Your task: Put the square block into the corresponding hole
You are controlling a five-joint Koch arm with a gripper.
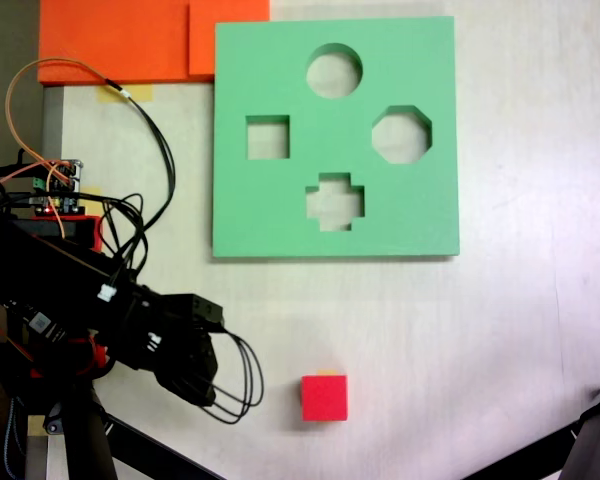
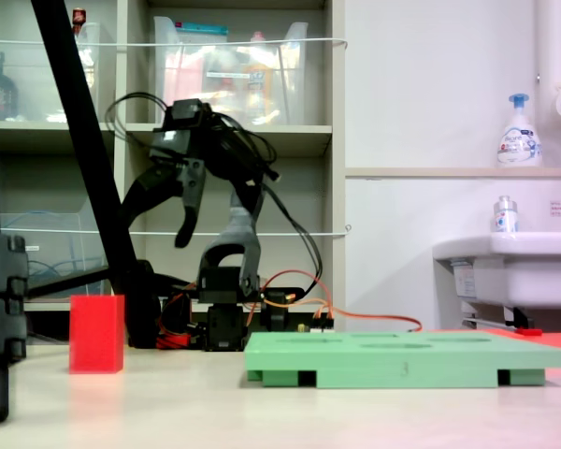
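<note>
Your block [image 1: 324, 397] sits on the bare table [image 1: 500, 330], well below the green board [image 1: 280, 215] in the fixed view from above, near the bottom edge and roughly under the cross cutout [image 1: 334, 201]. In the low side view the block [image 2: 96, 334] stands upright on the tabletop, left of the board [image 2: 402, 359] and apart from it. Your gripper [image 1: 202, 385] is to the block's left in the view from above, with a stretch of bare table between them; nothing is touching the cube. From the side, the gripper [image 2: 159, 220] hangs high off the table, pointing down, above the block and a little to its right. There the two fingers [image 2: 189, 210] stand apart with a clear gap between their tips, and they hold nothing. The square hole [image 1: 268, 137] is on the left part of the board in the view from above, with the round cutout [image 1: 334, 71] above and to its right and an octagonal cutout [image 1: 401, 134] further right. Orange slabs [image 1: 130, 40] lie at the top left, touching the board's upper left corner. Loose cables [image 1: 150, 140] loop from the arm's base toward the slabs.
</note>
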